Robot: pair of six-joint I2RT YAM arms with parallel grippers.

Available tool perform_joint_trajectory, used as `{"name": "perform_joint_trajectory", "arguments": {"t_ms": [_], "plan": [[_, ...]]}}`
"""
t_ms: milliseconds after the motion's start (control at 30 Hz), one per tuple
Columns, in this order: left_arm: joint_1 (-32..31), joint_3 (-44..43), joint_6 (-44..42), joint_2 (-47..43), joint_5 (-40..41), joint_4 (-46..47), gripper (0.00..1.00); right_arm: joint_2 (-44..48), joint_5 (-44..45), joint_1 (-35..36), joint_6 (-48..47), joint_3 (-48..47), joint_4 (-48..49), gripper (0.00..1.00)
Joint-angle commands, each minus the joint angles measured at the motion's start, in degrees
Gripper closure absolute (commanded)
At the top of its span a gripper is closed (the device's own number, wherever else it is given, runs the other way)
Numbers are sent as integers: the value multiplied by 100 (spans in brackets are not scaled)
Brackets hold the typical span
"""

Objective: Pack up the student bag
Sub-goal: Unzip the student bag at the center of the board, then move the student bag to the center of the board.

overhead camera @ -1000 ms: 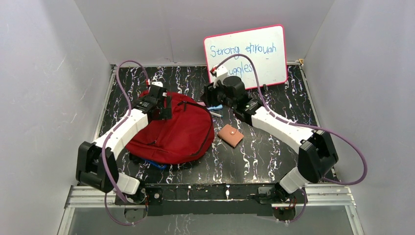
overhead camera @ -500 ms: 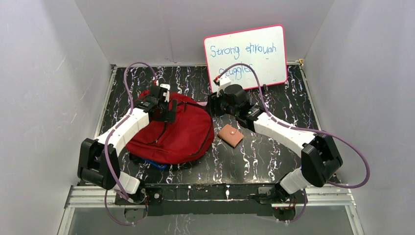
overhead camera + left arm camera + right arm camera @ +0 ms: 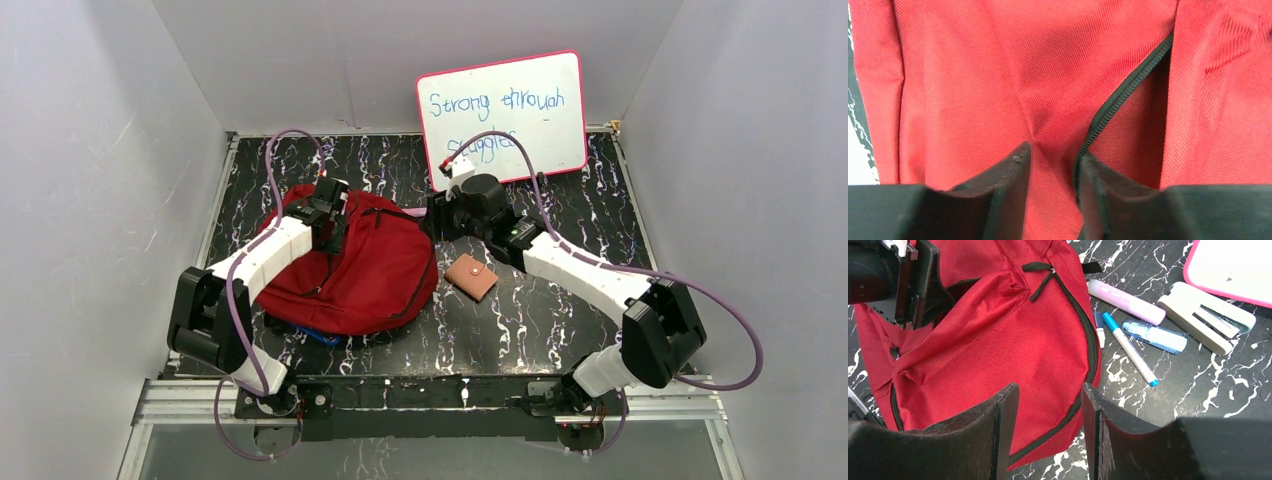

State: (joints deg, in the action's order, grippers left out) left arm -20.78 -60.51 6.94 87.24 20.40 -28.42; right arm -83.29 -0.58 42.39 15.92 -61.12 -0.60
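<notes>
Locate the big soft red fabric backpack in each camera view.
Top external: red fabric backpack lies left of centre.
Left wrist: it fills the frame beyond the jaws.
Right wrist: it fills the left half.
Shared landmark: left gripper, down at the backpack in all three.

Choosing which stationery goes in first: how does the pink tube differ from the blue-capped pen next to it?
The pink tube is thick and rounded, while the blue-capped pen is slim. The tube is pale pink all over, whereas the pen has a white barrel with a blue cap and a blue tip. The two lie at different slants. Both lie flat on the table, close beside the student bag and outside it.
</notes>
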Motion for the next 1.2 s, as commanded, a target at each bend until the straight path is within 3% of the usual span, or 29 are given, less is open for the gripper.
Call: {"name": "perform_joint_trajectory", "arguments": {"t_ms": [0, 167, 367, 500, 600, 767, 900, 1167], "plan": [[21, -285, -114, -88, 442, -217, 72, 423, 276, 8, 369, 83, -223, 42], [21, -419, -105, -141, 534, -286, 98, 527, 515, 9, 1429, 239, -801, 34], [21, -633, -104, -190, 755, -415, 100, 312, -225, 7, 2432, 529, -808, 29], [34, -783, -87, -194, 965, -582, 100, -69, -778, 7, 2582, 528, -417, 31], [70, -882, -1, -234, 1122, -760, 100, -489, -964, 6, 2476, 286, -292, 38], [172, -990, 44, -442, 1339, -1012, 100, -1260, -930, 11, 2055, -340, -185, 66], [230, -1043, 49, -598, 1489, -1227, 100, -1888, -854, -41, 1505, -1138, -146, 80], [277, -965, 98, -804, 1757, -1444, 100, -3278, -1408, -120, 612, -3027, -510, 84]]}}
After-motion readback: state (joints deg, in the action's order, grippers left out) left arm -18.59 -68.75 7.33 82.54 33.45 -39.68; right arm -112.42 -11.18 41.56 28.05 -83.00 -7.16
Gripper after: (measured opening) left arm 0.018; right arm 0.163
